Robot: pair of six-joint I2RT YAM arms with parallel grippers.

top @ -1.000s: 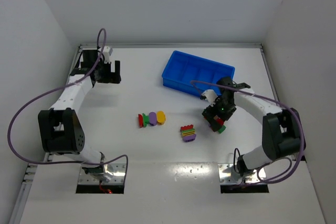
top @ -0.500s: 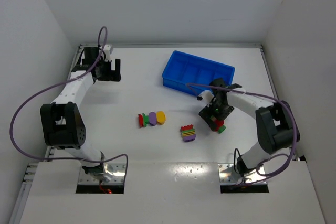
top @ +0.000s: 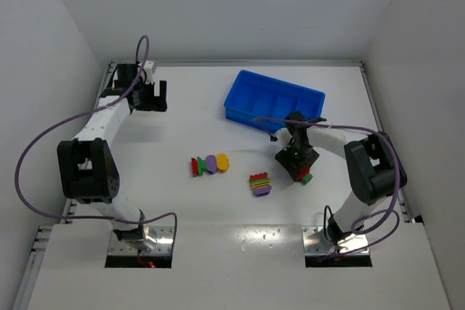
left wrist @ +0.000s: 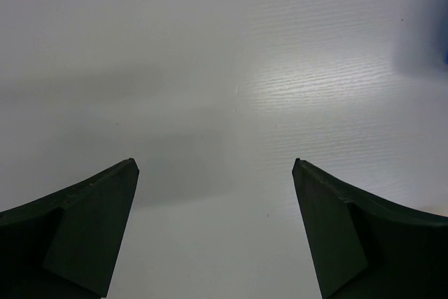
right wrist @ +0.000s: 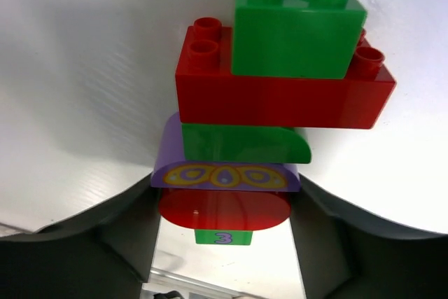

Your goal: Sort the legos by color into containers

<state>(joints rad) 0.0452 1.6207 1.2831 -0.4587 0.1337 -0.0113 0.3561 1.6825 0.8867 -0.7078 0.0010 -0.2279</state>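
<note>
green brick (right wrist: 294, 33) cut off at top

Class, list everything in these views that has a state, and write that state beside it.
Left gripper: open, empty.
Right gripper: shut on the mixed stack.
Mixed stack: red, green, purple bricks joined, held between fingers.
Blue bin: upright, no bricks seen inside.
Brick row: loose on table.
Striped stack: joined, loose on table.

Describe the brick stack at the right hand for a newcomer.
Find the bright blue plastic bin. In front of its right end, the right hand grips a multicoloured plastic brick stack. Unlike the two loose stacks leftward, it ends in a green block on a long red brick.
</note>
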